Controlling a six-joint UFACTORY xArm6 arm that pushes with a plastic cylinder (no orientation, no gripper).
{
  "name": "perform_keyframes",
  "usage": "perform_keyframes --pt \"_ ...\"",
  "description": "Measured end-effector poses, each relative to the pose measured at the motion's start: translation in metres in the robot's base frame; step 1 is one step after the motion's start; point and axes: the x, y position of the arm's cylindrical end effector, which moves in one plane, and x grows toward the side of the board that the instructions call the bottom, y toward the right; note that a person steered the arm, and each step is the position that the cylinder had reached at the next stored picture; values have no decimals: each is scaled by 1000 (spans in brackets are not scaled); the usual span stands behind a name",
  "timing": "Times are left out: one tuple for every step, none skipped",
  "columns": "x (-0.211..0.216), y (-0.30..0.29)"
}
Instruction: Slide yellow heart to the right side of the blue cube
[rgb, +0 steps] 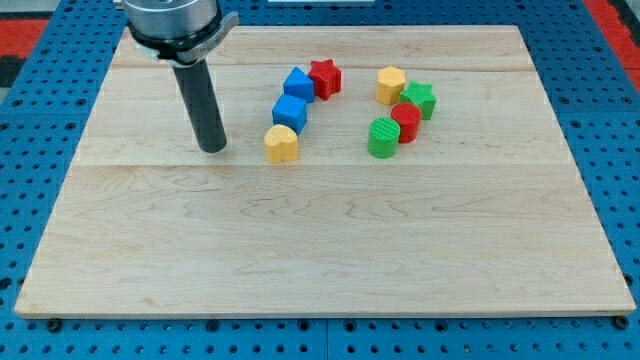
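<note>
Pale wood board (320, 260), blue pegboard around it. One camera view only.

My tip (212, 149) rests on the board, upper left of centre. No gripper on this arm, just the dark rod, so nothing to open or close.

Yellow heart (282, 144) lies to the view's right of my tip, near but apart, at almost the same height in the view. Just above it, touching or nearly so, sits the blue cube (289, 110); a second blue block (298, 83), shape unclear, continues the line upward, with a red star (325, 77) against its right side.

Separate cluster further right: yellow block (390, 85), green star (420, 99), red block (406, 120), green block (383, 138), packed close together.

Key relation: the heart is below the cube, slightly left of its centre, and my tip is on the heart's left. Judgement: a straight rightward push would carry the heart along under the cube; it then needs a nudge upward from below to end beside the cube's right face. The gap between cube and green block looks adequate, though tight.
</note>
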Motion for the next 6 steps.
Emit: perform_keyframes --pt "-2 14" --pt "0 17" --pt "5 15" --pt "5 27" --pt "5 48" --pt "10 59"
